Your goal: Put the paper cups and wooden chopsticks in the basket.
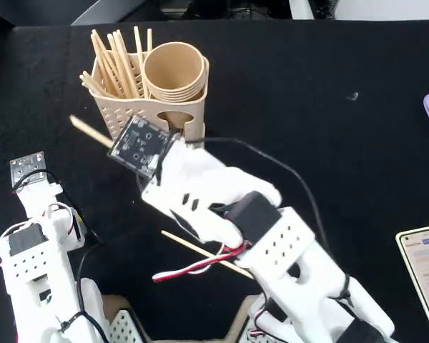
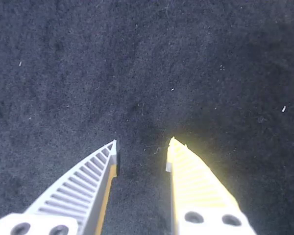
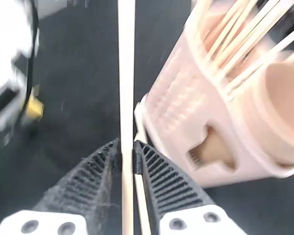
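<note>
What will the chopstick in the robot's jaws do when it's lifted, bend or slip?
It is probably stiff: the chopstick runs dead straight out of the right gripper. It might swivel or slip, since the jaws pinch just one narrow spot on a long stick. It looks light, being so thin.

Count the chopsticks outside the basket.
3. One chopstick, in the right gripper beside the basket; another chopstick, on the table under that arm; a third, against the basket's base. More may be hidden.

**White arms, mismatched fingers**

The left arm [image 1: 32, 257] and right arm [image 1: 286, 250] are white plastic with black motor blocks and black cables. Red-and-white wires [image 1: 193, 266] loop off the right arm. The left gripper [image 2: 142, 147] has one white and one yellow ribbed finger. The right gripper [image 3: 127, 145] has black ones.
</note>
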Available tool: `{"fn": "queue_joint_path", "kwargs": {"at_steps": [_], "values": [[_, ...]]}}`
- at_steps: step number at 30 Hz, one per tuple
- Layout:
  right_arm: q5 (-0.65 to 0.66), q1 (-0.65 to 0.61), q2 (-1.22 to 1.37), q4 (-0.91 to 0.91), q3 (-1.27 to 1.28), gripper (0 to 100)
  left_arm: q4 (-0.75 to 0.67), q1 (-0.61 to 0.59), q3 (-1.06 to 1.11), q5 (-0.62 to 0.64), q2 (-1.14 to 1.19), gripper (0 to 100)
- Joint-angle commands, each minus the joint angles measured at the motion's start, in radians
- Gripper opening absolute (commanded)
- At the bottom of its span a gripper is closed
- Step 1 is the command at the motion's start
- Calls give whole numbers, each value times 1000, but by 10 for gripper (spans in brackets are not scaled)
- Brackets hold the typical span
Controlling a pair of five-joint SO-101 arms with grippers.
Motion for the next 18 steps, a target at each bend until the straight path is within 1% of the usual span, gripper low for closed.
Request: {"fn": "queue_joint_path", "kwargs": {"at_steps": [1,4,7,10,12,15,18], "values": [[-34,0,-36,-84,-157,11,-20,8,-5,5,-9,173],[-140,2,-36,-212,-248,11,-20,8,-5,5,-9,173],[-215,3,-33,-433,-259,11,-20,8,-5,5,-9,173],[-232,3,5,-675,-213,11,-20,8,-5,5,-9,173],[-229,3,64,-801,-196,11,-21,8,2,5,-9,173],[-227,5,183,-901,-217,11,-49,10,19,5,-9,173],[-227,37,321,-927,-295,11,-69,10,30,5,-9,173]]}}
